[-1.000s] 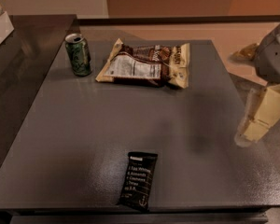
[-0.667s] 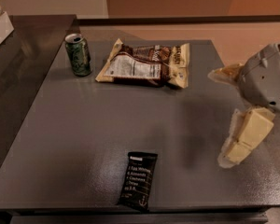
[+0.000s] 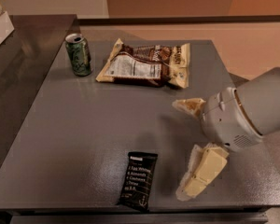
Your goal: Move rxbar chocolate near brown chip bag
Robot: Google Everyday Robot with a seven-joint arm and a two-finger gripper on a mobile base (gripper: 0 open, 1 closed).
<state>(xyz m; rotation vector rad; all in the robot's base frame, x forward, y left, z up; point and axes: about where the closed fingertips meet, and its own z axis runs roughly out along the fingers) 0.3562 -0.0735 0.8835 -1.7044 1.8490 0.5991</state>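
Note:
The rxbar chocolate point(image 3: 138, 180) is a small flat black bar with white text, lying near the front edge of the grey table point(image 3: 84, 134). The brown chip bag point(image 3: 147, 65) lies flat at the back of the table, label panel up, cream ends showing. My gripper point(image 3: 178, 149) hovers over the table's right side, just right of the bar and apart from it. Its two cream fingers point(image 3: 201, 171) are spread wide and hold nothing.
A green soda can point(image 3: 79, 54) stands upright at the back left, left of the bag. A darker counter point(image 3: 18, 64) adjoins the table on the left. The table's right edge drops to a grey floor point(image 3: 252, 45).
My gripper has moved left and forward from the table's right edge toward the bar. The bar, bag and can have not moved.

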